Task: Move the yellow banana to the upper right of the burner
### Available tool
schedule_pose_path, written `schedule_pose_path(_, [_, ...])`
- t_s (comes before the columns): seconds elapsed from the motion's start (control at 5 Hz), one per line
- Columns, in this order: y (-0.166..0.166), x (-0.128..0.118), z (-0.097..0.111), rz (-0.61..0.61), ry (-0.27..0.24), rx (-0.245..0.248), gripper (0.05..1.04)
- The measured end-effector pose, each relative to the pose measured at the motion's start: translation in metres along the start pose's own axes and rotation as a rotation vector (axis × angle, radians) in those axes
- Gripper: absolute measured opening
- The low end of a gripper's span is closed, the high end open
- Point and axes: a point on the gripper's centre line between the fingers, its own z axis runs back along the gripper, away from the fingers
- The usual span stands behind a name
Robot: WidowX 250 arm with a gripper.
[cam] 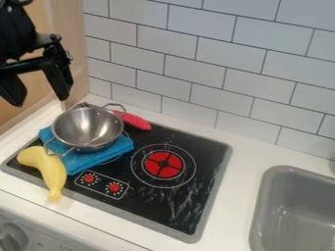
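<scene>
The black cooktop [212, 147] carries the red burner [172, 171]. Far to the burner's upper left, the pincer [39, 98] hangs spread apart. Nearer its upper left, a metal bowl [87, 127] sits on a blue cloth [82, 162]; left of it, the yellow banana [52, 169] crosses the cooktop's edge.

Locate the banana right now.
Camera view: the yellow banana lies at the stove's lower-left edge, beside the blue cloth and left of the two red knobs.
</scene>
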Motion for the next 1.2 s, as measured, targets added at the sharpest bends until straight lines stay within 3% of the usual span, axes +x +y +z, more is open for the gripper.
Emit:
schedule_pose_path(0.2, [-0.013, -0.018, -0.011, -0.025, -0.027, 0.056, 0.999])
schedule_pose_path(0.6, [-0.015, -0.037, -0.054, -0.03, -0.088, 0.197, 0.999])
schedule_pose_path(0.8, [-0.002, -0.049, -0.068, 0.035, -0.112, 0.239, 0.999])
schedule_pose_path(1.2, [0.006, -0.064, -0.078, 0.11, -0.205, 0.259, 0.999])
